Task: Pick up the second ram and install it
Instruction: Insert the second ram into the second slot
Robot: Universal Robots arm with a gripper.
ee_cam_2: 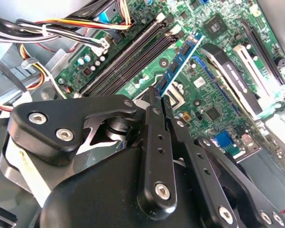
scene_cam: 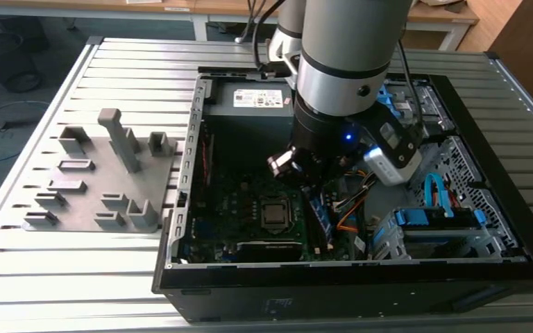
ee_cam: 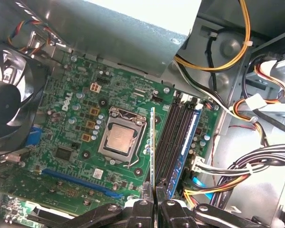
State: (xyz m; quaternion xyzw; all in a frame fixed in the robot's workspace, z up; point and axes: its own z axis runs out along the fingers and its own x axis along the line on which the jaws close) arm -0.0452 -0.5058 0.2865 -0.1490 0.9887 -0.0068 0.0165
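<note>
Gripper [ee_cam: 154,192] pinching the second ram [ee_cam: 153,142] on edge above the motherboard [ee_cam: 71,123].

In both wrist views the fingers [ee_cam_2: 154,142] are pressed onto one end of the stick. It runs away from them just beside the CPU socket [ee_cam: 121,140], between the socket and the memory slots [ee_cam: 173,135], and appears unseated. Beyond the slots from the socket lie cable bundles [ee_cam: 237,171]. In the exterior view the arm [scene_cam: 350,62] reaches down into the open computer case [scene_cam: 178,208]. To seat it well, I judge the stick should be kept upright and parallel to its slot, with the notch matched. It should be pressed evenly so that neither end tilts or snags a neighbouring slot.
</note>
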